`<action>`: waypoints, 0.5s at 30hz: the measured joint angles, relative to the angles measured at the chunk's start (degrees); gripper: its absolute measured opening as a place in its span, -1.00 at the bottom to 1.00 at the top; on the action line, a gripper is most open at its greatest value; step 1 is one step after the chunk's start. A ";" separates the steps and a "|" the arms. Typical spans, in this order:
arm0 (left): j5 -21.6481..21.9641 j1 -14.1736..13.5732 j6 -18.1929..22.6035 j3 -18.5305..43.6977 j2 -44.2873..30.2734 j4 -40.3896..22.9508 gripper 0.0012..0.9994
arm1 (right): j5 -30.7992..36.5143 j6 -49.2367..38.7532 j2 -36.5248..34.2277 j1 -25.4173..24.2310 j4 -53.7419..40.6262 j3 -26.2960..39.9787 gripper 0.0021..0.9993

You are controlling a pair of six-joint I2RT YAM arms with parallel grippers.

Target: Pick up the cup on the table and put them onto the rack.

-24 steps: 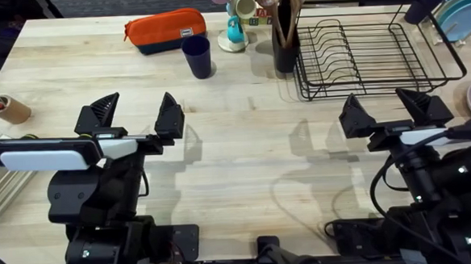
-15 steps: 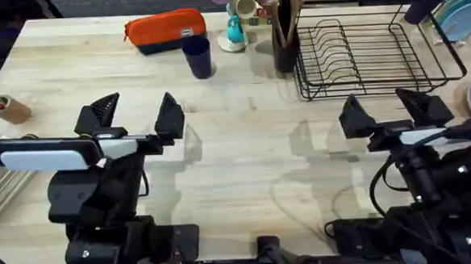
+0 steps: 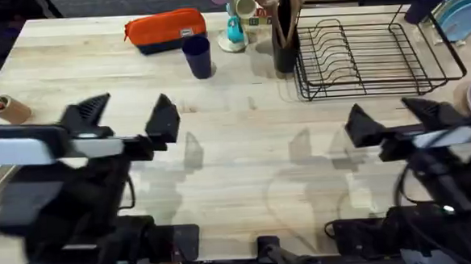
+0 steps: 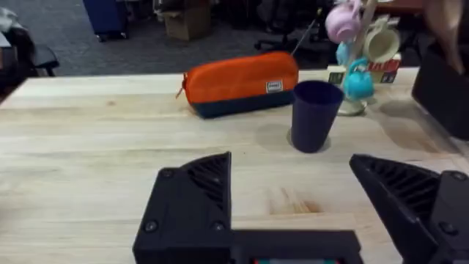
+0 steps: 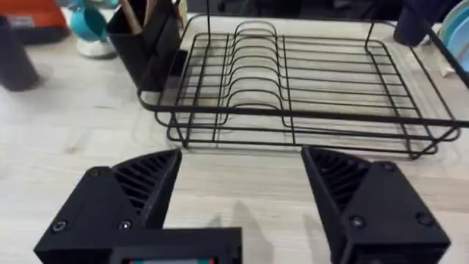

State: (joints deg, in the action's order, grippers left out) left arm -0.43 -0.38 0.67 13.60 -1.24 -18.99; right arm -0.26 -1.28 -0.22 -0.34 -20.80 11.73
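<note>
The navy blue cup (image 3: 198, 56) stands upright on the table at the back, just in front of an orange pouch; the left wrist view has the cup (image 4: 315, 116) ahead of my fingers. The black wire rack (image 3: 369, 56) sits at the back right, holding nothing; its plate dividers (image 5: 253, 81) face the right wrist camera. My left gripper (image 3: 127, 120) hovers open over the left middle of the table, well short of the cup. My right gripper (image 3: 398, 119) hangs open in front of the rack.
An orange pouch (image 3: 165, 30) lies behind the cup. A mug tree with pink and cream mugs (image 3: 236, 11) and a dark utensil holder (image 3: 284, 32) stand left of the rack. Plates (image 3: 460, 11) sit at the far right, a pen pot (image 3: 0, 105) at the left edge.
Both arms have moved slightly and look larger and blurred. The left gripper shifted slightly left, the right gripper slightly nearer. Cup and rack are where they were.
</note>
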 joint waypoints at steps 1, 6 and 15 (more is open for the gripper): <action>0.00 0.00 0.10 2.21 -0.61 -1.59 0.99 | -0.02 0.00 -0.43 0.00 -1.99 2.52 0.99; -0.78 0.00 0.51 20.11 -10.88 -13.97 0.99 | -0.60 0.00 -7.73 0.00 -17.19 21.02 0.99; -4.52 0.00 0.65 50.93 -35.01 -36.55 0.99 | -1.04 -0.04 -27.94 0.00 -37.74 46.94 0.99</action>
State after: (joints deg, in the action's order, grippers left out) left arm -4.95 -0.38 1.32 64.52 -36.25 -55.54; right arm -1.30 -1.32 -28.16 -0.34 -58.54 58.67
